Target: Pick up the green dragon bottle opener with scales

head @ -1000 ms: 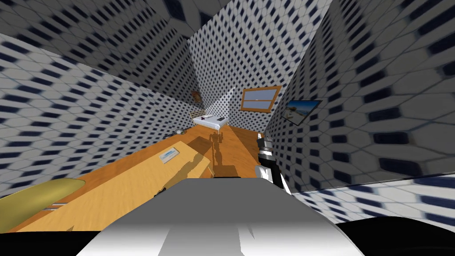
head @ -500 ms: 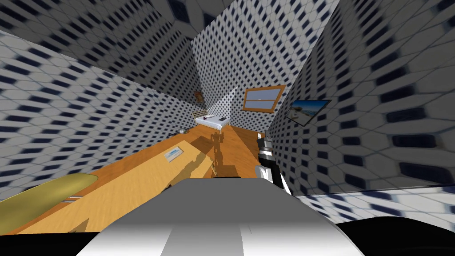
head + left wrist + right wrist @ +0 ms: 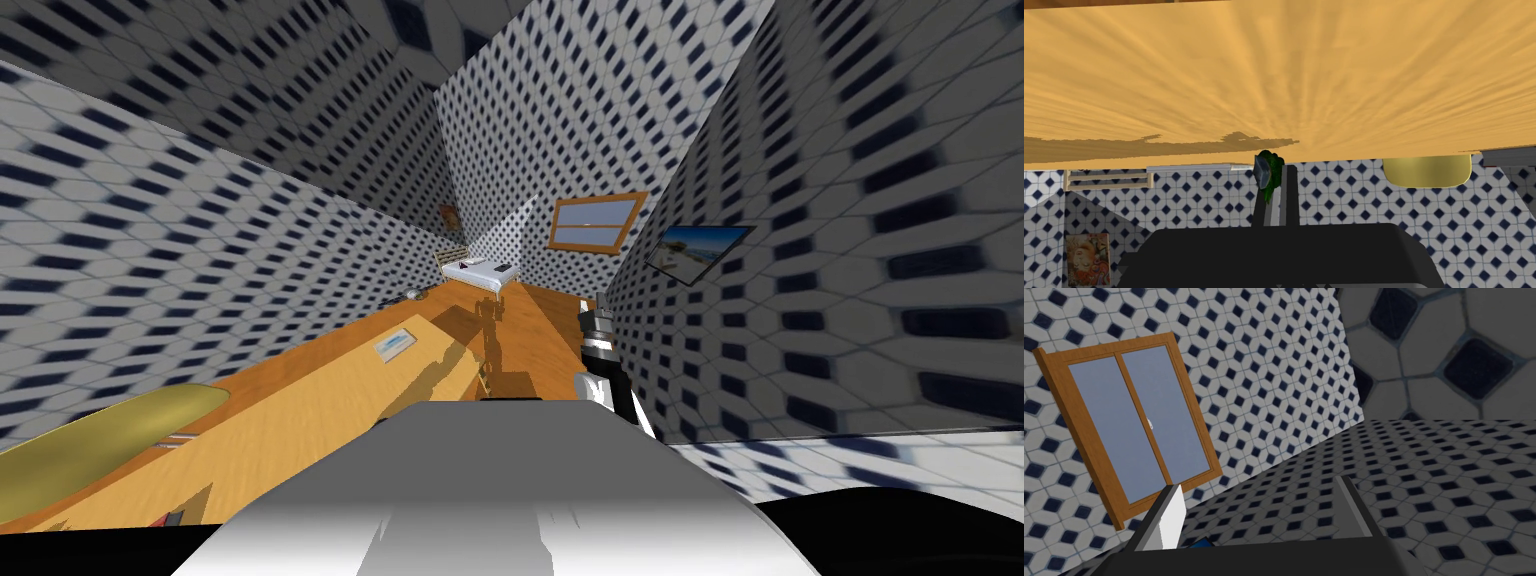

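Left end effector point(image 3: 1276, 172): fingers drawn close together, clamped on the opener point(image 3: 1272, 161) at their tips.
Opener: small, dark green and lumpy, with a flat grey part on one side. It is pinched between the two fingers and seen against the edge of a pale wooden plane.
Tabletop point(image 3: 330, 400): pale wood along my left side in the head view. By its colour, the plane in the left wrist view is likely this. I cannot tell whether the opener touches it or hangs clear.
Right end effector point(image 3: 1261, 513): fingers well apart, holding nothing. The arm is raised on my right, near the tiled wall.
Sheet point(image 3: 394, 345): flat, pale blue, lying further along the tabletop.
Bed point(image 3: 482, 271): white, at the far end of the room.
Done: the grasp looks made, since the fingers close on the green body from both sides.
Left: as I judge it, raise the opener plainly clear of the wood and keep the grip firm. The hold sits at the fingertips, so a slip is the risk.
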`<state>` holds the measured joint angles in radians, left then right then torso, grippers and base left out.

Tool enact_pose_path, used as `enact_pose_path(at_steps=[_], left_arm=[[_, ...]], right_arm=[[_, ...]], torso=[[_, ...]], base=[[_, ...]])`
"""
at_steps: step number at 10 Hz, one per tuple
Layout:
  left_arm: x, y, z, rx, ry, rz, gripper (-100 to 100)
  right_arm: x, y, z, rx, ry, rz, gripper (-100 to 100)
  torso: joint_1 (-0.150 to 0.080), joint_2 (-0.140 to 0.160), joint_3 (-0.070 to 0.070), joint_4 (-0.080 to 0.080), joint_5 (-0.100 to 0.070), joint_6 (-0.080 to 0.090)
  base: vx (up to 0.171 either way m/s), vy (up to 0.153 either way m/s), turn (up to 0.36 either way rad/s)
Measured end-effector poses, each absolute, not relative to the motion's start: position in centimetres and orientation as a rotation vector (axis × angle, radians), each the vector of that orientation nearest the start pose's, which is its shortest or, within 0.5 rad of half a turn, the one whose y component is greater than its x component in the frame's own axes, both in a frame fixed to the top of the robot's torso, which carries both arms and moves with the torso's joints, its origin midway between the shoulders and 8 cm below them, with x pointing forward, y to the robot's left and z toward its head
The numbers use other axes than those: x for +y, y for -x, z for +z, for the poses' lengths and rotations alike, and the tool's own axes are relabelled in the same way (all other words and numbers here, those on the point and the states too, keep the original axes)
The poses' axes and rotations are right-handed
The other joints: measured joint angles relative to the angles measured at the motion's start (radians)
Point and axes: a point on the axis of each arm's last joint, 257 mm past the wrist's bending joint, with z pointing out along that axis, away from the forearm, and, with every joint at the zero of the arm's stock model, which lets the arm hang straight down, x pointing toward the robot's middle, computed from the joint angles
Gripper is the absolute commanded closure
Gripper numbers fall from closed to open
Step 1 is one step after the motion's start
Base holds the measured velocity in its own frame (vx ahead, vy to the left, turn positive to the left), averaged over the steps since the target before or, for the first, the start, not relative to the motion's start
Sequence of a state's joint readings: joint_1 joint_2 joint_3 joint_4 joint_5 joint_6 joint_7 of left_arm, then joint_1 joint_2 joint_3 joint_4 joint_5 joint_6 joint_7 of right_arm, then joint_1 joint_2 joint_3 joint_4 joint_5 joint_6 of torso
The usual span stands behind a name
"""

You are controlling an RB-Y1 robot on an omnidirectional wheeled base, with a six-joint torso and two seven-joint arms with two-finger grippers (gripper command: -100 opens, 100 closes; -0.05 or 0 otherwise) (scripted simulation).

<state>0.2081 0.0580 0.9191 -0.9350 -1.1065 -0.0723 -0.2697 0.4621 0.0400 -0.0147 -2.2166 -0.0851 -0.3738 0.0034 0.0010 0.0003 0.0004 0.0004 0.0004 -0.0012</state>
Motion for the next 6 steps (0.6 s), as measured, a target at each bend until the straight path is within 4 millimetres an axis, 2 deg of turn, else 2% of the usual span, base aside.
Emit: enact_pose_path(at_steps=[2,3,4,6], left_arm=[[60.1,-13.0,-53.8,1.994,1.154,0.559,100],[60.1,-13.0,-53.8,1.994,1.154,0.559,0],[60.1,-13.0,-53.8,1.994,1.153,0.559,100],[61.4,-12.1,-53.4,1.99,1.161,0.564,100]], right_arm=[[-29.8,-37.5,-1.7,0.63,-0.864,1.318,0],[-29.8,-37.5,-1.7,0.63,-0.864,1.318,0],[-29.8,-37.5,-1.7,0.63,-0.864,1.318,0],[-29.8,-37.6,-1.7,0.63,-0.864,1.318,0]], torso=[[0.001,0.0,0.0,0.0,0.0,0.0],[0.0,0.0,0.0,0.0,0.0,0.0],[0.0,0.0,0.0,0.0,0.0,0.0],[-0.008,0.0,0.0,0.0,-0.001,0.0]], base=[[0.0,0.0,0.0],[0.0,0.0,0.0],[-0.007,-0.048,-0.082],[0.014,-0.134,-0.077]])
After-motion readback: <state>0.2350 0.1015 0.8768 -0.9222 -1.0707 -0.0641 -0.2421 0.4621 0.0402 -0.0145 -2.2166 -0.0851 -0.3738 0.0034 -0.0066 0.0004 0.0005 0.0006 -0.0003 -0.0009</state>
